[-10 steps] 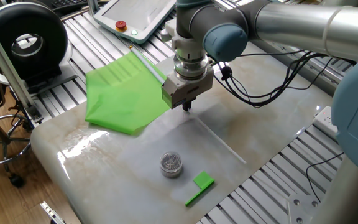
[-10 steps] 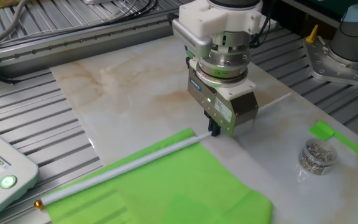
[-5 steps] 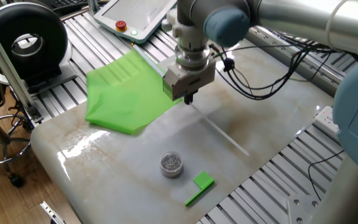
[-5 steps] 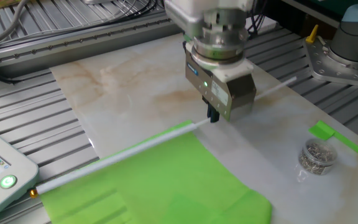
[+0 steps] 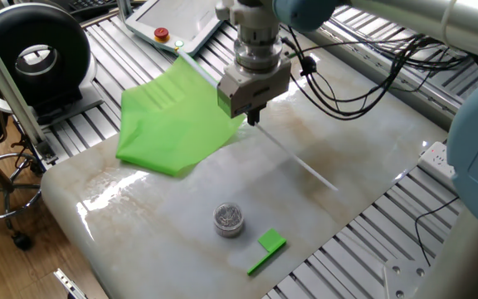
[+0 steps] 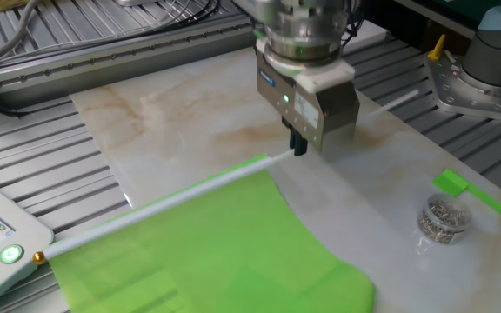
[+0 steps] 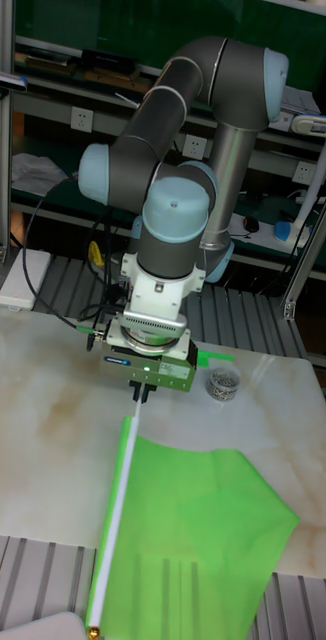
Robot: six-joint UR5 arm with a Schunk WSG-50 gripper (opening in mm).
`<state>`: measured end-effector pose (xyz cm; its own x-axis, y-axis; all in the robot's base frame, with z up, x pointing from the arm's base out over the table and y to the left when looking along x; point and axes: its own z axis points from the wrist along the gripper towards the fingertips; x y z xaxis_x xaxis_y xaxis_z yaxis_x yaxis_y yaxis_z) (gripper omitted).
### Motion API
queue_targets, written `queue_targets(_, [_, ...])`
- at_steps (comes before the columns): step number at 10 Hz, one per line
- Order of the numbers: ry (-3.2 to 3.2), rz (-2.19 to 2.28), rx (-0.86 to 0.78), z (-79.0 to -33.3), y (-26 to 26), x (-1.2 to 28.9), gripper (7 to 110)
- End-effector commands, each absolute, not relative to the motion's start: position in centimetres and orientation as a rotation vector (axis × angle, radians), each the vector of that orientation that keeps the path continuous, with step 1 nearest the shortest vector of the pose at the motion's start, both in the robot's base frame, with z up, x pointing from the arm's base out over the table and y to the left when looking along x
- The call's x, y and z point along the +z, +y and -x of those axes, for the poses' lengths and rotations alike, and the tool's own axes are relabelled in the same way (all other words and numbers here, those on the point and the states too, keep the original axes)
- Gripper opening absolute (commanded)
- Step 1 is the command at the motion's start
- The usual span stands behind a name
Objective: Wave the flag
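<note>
Flag [image 5: 177, 116] sheet hangs bright green over the marble table [image 5: 363, 158], its thin white stick [image 6: 172, 204] running diagonally under the gripper [image 6: 298, 149]. The jaws are closed on the stick just past the sheet's corner, and the free end of the stick sticks out beyond them. A small jar [image 5: 228, 218] and a green block [image 5: 270, 243] sit well apart from it.

Desk [image 5: 363, 178]: glossy, smooth, marble-look slab, beige-veined. Bright green flag sheet [image 5: 173, 120]: thin, matt, cloth- or paper-like, creased. Flag stick [image 6: 159, 209]: smooth white plastic. Arm [image 7: 183, 215]: blue-grey, satin.
</note>
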<state>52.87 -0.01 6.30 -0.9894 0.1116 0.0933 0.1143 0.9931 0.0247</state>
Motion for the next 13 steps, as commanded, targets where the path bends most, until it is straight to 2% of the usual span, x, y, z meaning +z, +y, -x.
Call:
queue_targets(1, [-3.041,0.183,-0.077,-53.3,0.5,7.5,7])
queue_targets(6, [-3.046,0.181,-0.085,-53.4,0.6,7.4,7])
queue_targets(13, [-3.148,0.219,-0.083,-56.1,0.4,7.3,7])
